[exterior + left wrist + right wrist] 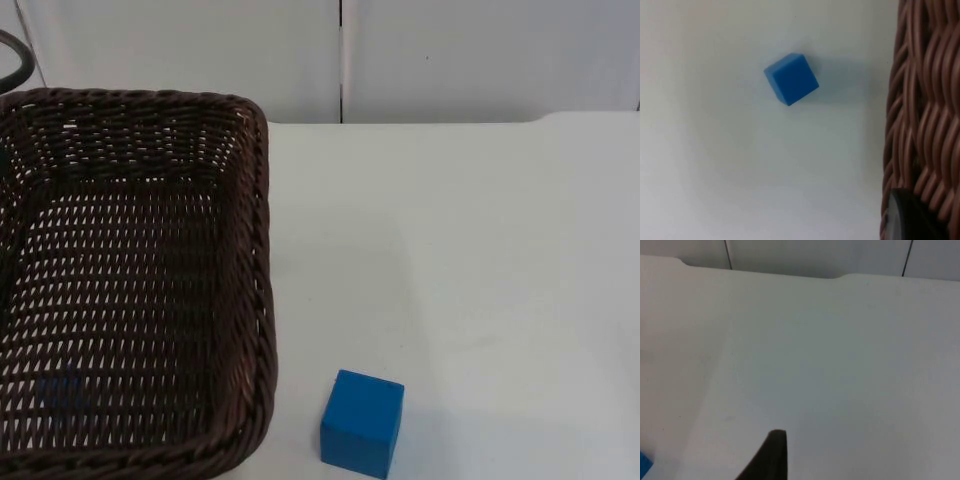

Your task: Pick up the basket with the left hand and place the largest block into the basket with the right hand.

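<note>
The dark brown wicker basket (255, 250) fills the left of the top view and looks raised off the table. Its woven rim (925, 115) shows close up in the left wrist view, where my left gripper (905, 220) is shut on it. A blue block (362, 422) rests on the white table just right of the basket's near corner. In the left wrist view a blue block (791, 79) lies on the table beside the rim. A faint blue patch (65, 393) shows through the basket's weave. My right gripper (771, 457) hangs over bare table, with a blue edge (644, 465) nearby.
The white table (480, 260) runs from the basket's right side to the grey partition wall (450, 55) at the back.
</note>
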### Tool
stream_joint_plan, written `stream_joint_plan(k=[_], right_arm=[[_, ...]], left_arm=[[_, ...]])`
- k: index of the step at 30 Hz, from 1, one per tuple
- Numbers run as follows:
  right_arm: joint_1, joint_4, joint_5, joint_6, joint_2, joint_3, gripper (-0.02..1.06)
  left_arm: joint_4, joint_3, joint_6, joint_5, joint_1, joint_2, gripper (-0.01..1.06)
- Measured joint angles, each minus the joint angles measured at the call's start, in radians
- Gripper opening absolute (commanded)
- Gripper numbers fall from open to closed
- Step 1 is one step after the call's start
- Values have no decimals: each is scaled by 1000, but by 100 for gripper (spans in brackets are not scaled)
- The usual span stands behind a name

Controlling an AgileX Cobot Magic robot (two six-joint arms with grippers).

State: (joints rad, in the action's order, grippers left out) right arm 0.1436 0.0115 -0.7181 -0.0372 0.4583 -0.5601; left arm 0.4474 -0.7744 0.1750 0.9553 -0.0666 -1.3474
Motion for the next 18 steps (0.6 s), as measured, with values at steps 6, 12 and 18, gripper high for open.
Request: stream_joint_plan(k=[6,12,18], right_arm=[[0,11,59,-2,169,-51,105],[0,22,67,-46,366,-176,105],[35,22,61,-143,503,-252,105]], left_arm=[[0,0,0,0,0,0,0],[0,0,0,0,0,0,0],[0,0,0,-1,0,0,0]])
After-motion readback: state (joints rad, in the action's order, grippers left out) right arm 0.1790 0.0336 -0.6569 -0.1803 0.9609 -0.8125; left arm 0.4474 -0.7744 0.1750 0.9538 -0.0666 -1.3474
